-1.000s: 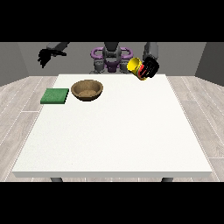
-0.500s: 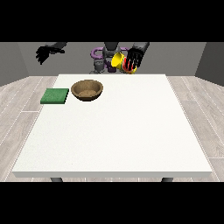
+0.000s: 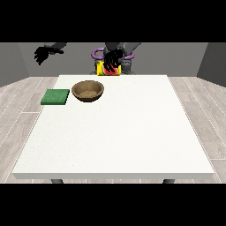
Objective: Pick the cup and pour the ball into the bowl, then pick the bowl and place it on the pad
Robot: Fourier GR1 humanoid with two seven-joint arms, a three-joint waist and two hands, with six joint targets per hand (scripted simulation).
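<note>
fingers of the hand at the view's right (image 3: 113, 61) curl round the yellow cup (image 3: 107, 69), held tipped sideways above the counter (image 3: 114, 132) behind the brown bowl (image 3: 88, 91). the hand at the view's left (image 3: 43, 54) hangs raised with relaxed fingers, and the green pad (image 3: 55, 96) lies just beside the bowl.

A large white table (image 3: 114, 132) with dark legs is set on a floor (image 3: 17, 101) of pale grey wood planks. Plain grey walls (image 3: 176, 57) are seen behind it, meeting at a corner on the right. Even, soft light is cast throughout.
</note>
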